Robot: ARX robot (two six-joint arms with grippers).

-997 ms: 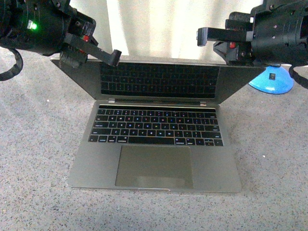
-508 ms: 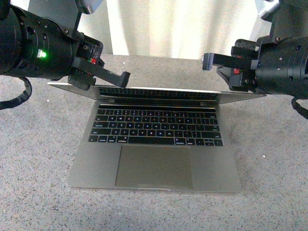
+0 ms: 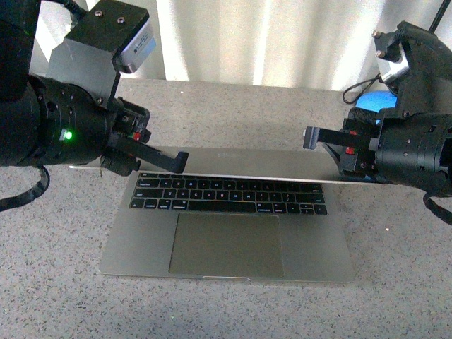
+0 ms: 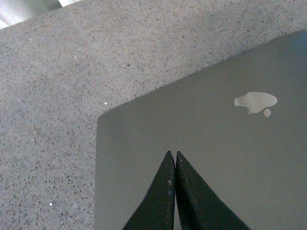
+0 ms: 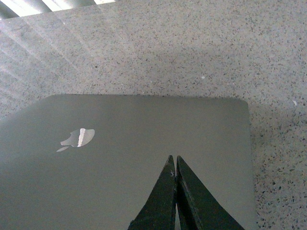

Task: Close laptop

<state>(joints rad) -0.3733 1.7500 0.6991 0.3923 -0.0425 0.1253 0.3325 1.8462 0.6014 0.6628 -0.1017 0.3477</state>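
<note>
The grey-silver laptop (image 3: 226, 244) lies on a speckled grey table, its lid (image 3: 254, 161) tipped partway over the black keyboard (image 3: 227, 196), still well open. My left gripper (image 3: 182, 161) is shut and rests on the lid's left part. My right gripper (image 3: 309, 137) is shut above the lid's right part. In the left wrist view the shut fingertips (image 4: 172, 155) sit on the lid (image 4: 211, 158) near its corner, the pale apple logo (image 4: 255, 102) beyond them. In the right wrist view the shut gripper (image 5: 173, 159) lies on the lid (image 5: 120, 167), with the logo (image 5: 78, 139) off to one side.
A blue object (image 3: 370, 100) with a black cable lies on the table behind my right arm. A pale curtain (image 3: 268, 42) closes off the back. The trackpad (image 3: 226, 244) and palm rest are uncovered at the front.
Both grippers have come down and toward me, pushing the lid from nearly upright to a forward slant well above the keyboard. The screen no longer shows.
</note>
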